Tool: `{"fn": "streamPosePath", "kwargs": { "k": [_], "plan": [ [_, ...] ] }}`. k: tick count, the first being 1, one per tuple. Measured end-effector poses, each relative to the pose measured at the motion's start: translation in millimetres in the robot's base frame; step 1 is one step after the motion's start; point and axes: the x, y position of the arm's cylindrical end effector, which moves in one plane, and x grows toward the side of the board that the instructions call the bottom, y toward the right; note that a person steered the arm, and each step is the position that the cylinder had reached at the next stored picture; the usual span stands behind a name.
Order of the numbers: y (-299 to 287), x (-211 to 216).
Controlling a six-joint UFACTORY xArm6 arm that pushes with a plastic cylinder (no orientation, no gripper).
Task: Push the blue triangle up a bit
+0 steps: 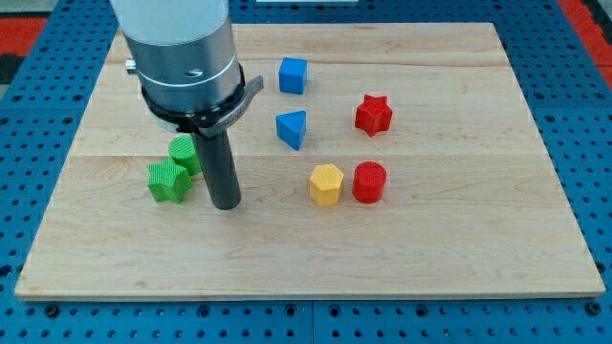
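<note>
Trouble can come from where my tip (226, 204) sits now. It has no hand to open or shut; it is just a bare rod, holding nothing. It rests on the wooden board (459, 248), well to the view's left of the blue triangle (292, 129) and lower down, not touching it. My tip is just beside the green star (168, 182), with another green block (185, 153) tucked behind the rod.

The blue triangle lies near the middle of the board. A blue cube (293, 75) sits close above it, a red star (373, 115) off to its right, and a yellow block (326, 184) and red round block (369, 182) below it to the right.

To push the triangle up, I think my tip must get under it first. If it goes straight across, it may knock the triangle sideways toward the red star. If it pushes too far, the triangle may bump the blue cube. It may also spin if I hit a corner. Swinging too wide under it could knock the yellow block.
</note>
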Motion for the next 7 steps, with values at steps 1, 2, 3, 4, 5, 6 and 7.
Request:
{"fn": "streamPosePath", "kwargs": {
  "k": [1,2,3,4,5,6,7],
  "plan": [
    [3,-18],
    [9,-31],
    [23,-49],
    [35,-66],
    [43,-84],
    [48,-90],
    [53,-88]
  ]
}}
